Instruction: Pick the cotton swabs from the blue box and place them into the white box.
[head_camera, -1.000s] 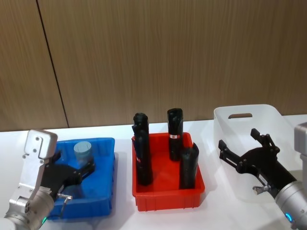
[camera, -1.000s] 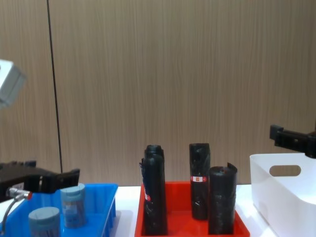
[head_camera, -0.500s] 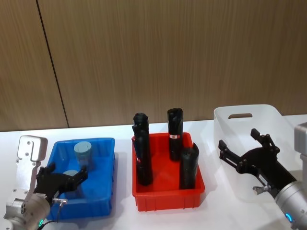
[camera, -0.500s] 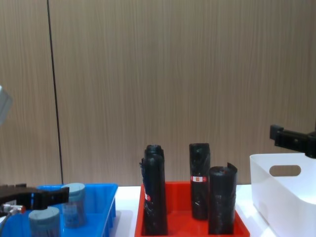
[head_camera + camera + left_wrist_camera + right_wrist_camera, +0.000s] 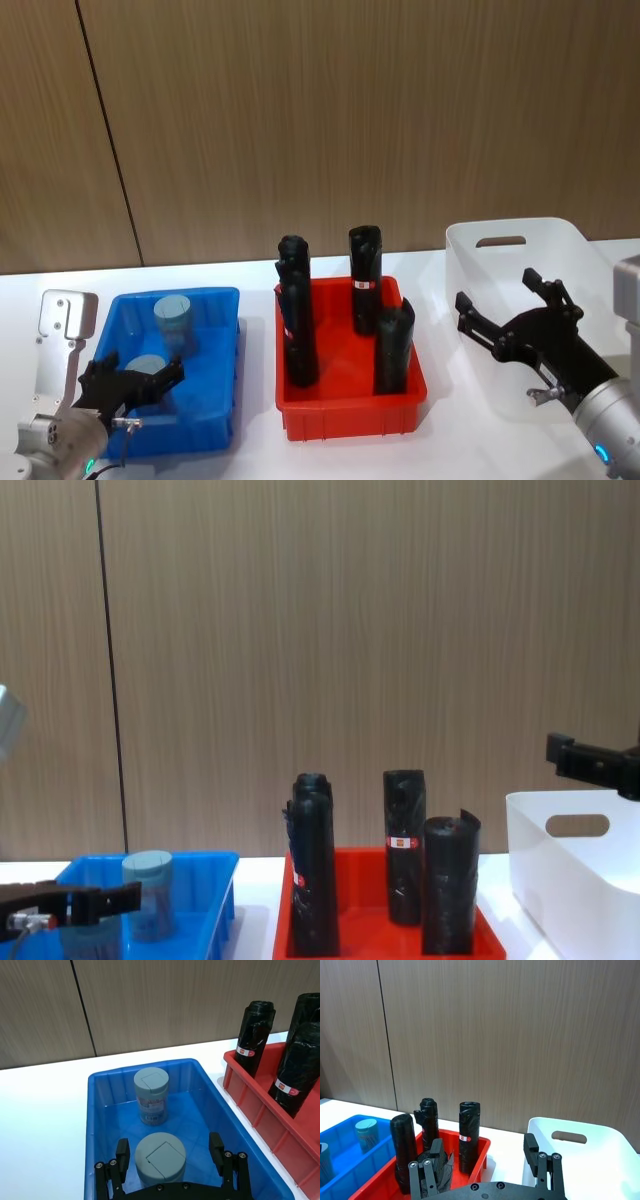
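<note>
Two cotton swabs jars with grey-blue lids stand in the blue box on the left. The far jar stands free. The near jar sits between the fingers of my open left gripper, which is low inside the box; both fingers stand a little off the jar's sides. On the right, my right gripper hangs open and empty beside the white box.
A red tray with several tall black rolls sits between the two boxes. A brown wood-panel wall runs behind the white table.
My left gripper has dropped lower and drawn back toward me, so its open fingers now straddle the near jar. The right arm has not moved.
</note>
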You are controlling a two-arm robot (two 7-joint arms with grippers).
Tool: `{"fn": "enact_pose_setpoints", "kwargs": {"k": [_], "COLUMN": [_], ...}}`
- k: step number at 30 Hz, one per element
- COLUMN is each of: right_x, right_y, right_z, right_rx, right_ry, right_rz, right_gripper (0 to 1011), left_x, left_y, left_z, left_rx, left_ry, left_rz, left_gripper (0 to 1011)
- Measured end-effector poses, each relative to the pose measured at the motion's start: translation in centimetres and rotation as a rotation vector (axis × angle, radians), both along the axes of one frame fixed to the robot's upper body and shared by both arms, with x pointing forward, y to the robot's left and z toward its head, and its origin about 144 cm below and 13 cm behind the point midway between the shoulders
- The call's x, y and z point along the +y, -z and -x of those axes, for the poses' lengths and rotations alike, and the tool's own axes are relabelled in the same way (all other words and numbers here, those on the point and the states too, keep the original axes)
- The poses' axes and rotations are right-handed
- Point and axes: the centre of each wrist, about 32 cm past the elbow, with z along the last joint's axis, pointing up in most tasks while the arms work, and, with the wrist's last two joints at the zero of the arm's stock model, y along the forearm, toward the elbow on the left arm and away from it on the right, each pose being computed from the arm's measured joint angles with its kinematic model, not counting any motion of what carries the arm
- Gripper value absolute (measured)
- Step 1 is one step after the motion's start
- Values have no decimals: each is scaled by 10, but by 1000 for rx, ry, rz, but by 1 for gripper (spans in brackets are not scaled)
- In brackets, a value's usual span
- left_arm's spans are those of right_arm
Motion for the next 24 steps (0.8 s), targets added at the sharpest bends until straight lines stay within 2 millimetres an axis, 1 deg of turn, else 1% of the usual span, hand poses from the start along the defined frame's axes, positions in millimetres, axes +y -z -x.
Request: {"fn": "enact_pose_setpoints", "kwargs": {"k": [24], "right_x": [0], "right_y": [0], "right_z": [0], "right_rx": [0], "right_ry": [0], "right_rz": [0], "right_gripper": [1001], "left_x": [5], "left_y": [6], "left_z": [-19], "left_rx": [83], "left_ry": [12], "left_rz": [-6], "left_gripper": [1000]}}
